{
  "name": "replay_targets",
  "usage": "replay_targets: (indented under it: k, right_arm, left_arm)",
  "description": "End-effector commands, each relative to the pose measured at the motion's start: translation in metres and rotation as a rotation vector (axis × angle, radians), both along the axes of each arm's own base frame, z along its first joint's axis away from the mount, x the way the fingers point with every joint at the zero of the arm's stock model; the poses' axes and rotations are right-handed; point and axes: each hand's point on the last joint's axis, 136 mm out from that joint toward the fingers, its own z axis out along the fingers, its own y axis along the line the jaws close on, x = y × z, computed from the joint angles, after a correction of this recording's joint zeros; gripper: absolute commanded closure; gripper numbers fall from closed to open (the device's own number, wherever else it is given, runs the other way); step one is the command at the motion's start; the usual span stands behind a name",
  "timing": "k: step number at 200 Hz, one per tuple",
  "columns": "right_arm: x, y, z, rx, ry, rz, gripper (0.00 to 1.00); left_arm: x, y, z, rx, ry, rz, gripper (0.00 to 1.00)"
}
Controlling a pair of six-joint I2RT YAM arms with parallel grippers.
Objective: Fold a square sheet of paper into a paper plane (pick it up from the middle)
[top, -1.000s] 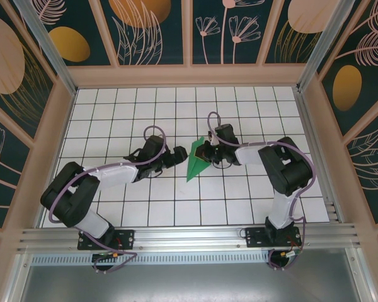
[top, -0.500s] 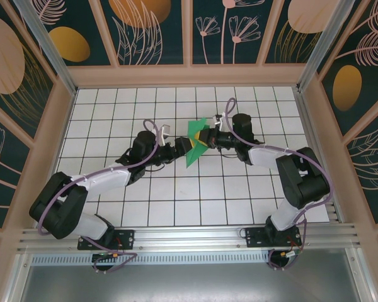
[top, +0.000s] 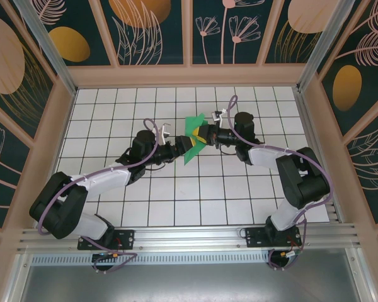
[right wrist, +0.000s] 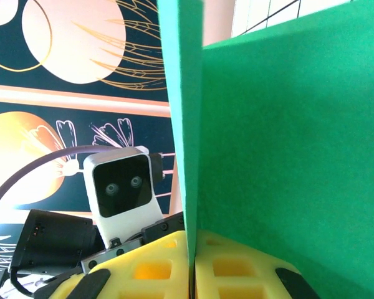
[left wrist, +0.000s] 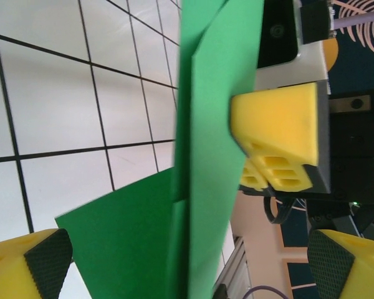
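The square sheet of paper (top: 193,123) is folded into a green dart-like wedge with creased flaps, the paper plane. It is held above the white grid table (top: 113,107), slightly beyond the centre. My right gripper (top: 203,134) is shut on its fold from the right; in the right wrist view the yellow fingers (right wrist: 149,268) pinch the paper's edge (right wrist: 287,124). My left gripper (top: 184,146) is open just left of it. In the left wrist view the paper (left wrist: 218,93) stands upright between the spread fingertips (left wrist: 48,261), and I cannot tell if they touch it.
Wooden walls with painted panels (top: 189,75) close in the far and side edges. An aluminium rail (top: 189,236) runs along the near edge by both arm bases. The two wrists nearly meet over the middle tiles; open tiles lie left, right and near.
The right arm has risen, lifting and turning the paper almost straight up. The left arm has stretched after it, bringing its open jaws up to the paper.
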Motion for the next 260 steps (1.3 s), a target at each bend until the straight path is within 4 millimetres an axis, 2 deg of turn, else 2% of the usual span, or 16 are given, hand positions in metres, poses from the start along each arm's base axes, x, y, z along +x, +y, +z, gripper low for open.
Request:
replay_targets:
  k: [1, 29, 49, 81, 115, 160, 189, 204, 221, 232, 244, 260]
  right_arm:
    - [-0.002, 0.0, 0.024, 0.043, -0.076, 0.018, 0.89]
    - [-0.002, 0.001, 0.022, 0.041, -0.07, 0.02, 0.89]
    - [-0.003, 0.002, 0.017, 0.039, -0.054, 0.028, 0.89]
    - [-0.002, 0.002, 0.012, 0.039, -0.036, 0.029, 0.89]
    - [-0.001, 0.003, 0.007, 0.036, -0.017, 0.032, 0.89]
    - [0.0, 0.003, -0.003, -0.009, -0.008, 0.041, 0.81]
    - [0.001, -0.002, -0.006, -0.042, 0.0, 0.029, 0.72]
    - [0.006, -0.011, -0.009, -0.084, 0.0, -0.005, 0.65]
    - [0.012, -0.026, -0.014, -0.159, -0.01, -0.072, 0.55]
    - [0.016, -0.037, -0.022, -0.234, -0.017, -0.126, 0.47]
    - [0.019, -0.049, -0.033, -0.324, -0.021, -0.187, 0.39]
    - [0.02, -0.063, -0.045, -0.415, -0.029, -0.247, 0.32]
  left_arm:
    - [0.01, 0.008, -0.01, 0.074, 0.019, 0.062, 0.01]
    - [0.005, -0.001, 0.001, -0.011, 0.012, 0.018, 0.02]
    - [0.001, -0.007, 0.015, -0.091, -0.016, -0.02, 0.09]
    - [0.0, -0.009, 0.026, -0.113, -0.054, -0.037, 0.31]
    - [-0.002, -0.009, 0.028, -0.119, -0.069, -0.042, 0.53]
    - [-0.001, -0.007, 0.028, -0.128, -0.071, -0.029, 0.75]
    - [0.001, -0.004, 0.023, -0.102, -0.068, -0.012, 0.88]
    - [0.003, -0.001, 0.015, -0.053, -0.059, 0.005, 0.92]
    - [0.008, 0.008, -0.003, 0.075, -0.036, 0.042, 0.92]
    - [0.014, 0.021, -0.015, 0.203, -0.035, 0.09, 0.93]
    - [0.018, 0.043, -0.035, 0.377, -0.006, 0.149, 0.92]
    - [0.024, 0.069, -0.044, 0.561, 0.001, 0.219, 0.91]
